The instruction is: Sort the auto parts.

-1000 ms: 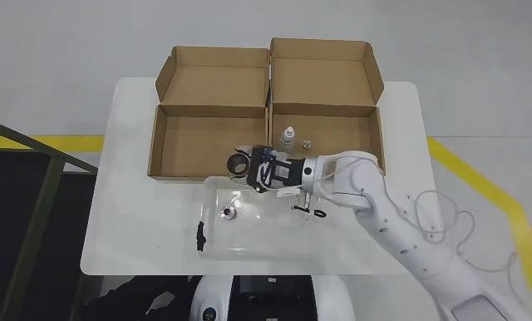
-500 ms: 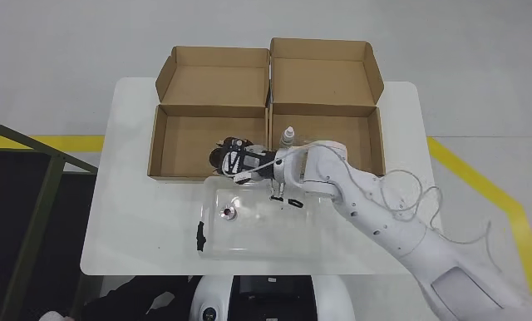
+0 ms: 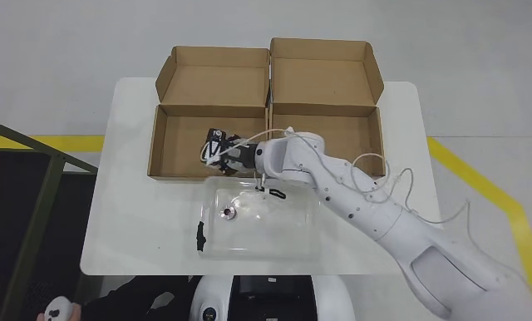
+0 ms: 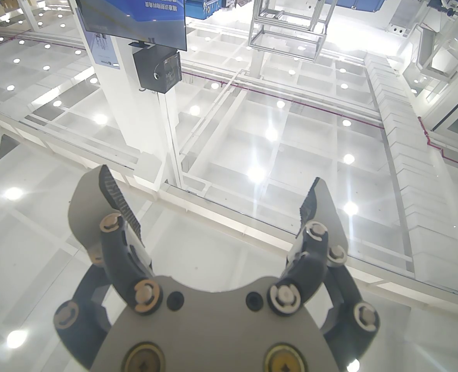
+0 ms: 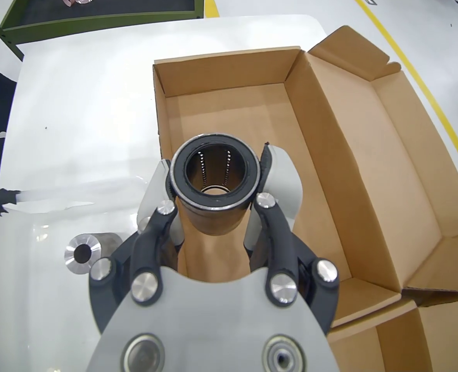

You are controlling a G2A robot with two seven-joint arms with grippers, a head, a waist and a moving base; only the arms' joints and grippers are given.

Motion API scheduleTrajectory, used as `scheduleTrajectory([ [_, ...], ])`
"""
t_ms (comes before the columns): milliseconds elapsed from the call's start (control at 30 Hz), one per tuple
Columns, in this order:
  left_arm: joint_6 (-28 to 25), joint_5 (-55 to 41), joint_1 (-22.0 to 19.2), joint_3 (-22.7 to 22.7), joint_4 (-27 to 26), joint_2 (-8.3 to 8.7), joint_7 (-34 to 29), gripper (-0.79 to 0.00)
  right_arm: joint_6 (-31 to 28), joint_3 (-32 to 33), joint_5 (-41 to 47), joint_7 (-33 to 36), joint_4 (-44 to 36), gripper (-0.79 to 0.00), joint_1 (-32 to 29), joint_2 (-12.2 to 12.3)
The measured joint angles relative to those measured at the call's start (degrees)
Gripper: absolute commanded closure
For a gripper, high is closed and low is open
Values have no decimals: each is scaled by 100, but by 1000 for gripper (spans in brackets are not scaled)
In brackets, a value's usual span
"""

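**Sleeve hanging over the left box**

Your right gripper [image 5: 215,176] is pinching the black sleeve [image 5: 213,210] by its sides. The sleeve is hanging inside the walls of the left box [image 5: 329,164], toward the box edge beside the clear tray [image 3: 295,229]. Its long axis is crossing the fingers, roughly upright, with the lower end facing the box floor. Your left gripper [image 4: 211,195] is gaping open with nothing in it, pointing at the ceiling.

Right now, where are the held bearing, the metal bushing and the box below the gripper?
bearing [image 5: 213,218]: right wrist view, outer sleeve.
metal bushing [image 5: 106,241]: right wrist view, side wall.
box [image 3: 179,146]: top view, bare floor.
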Motion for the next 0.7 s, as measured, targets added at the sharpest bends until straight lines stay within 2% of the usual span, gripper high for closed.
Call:
scheduleTrajectory([
  [467, 0, 0, 0, 0, 0, 0, 0, -785, 21, -219, -20, -121, 1107, 0, 286, -484],
  [500, 0, 0, 0, 0, 0, 0, 0, -785, 15, -225, -21, -122, 1163, -9, 296, -509],
  [600, 0, 0, 0, 0, 0, 0, 0, -785, -15, -243, -31, -115, 1338, -139, 313, -585],
  [700, 0, 0, 0, 0, 0, 0, 0, -785, -53, -255, -52, -116, 1490, -172, 325, -652],
])
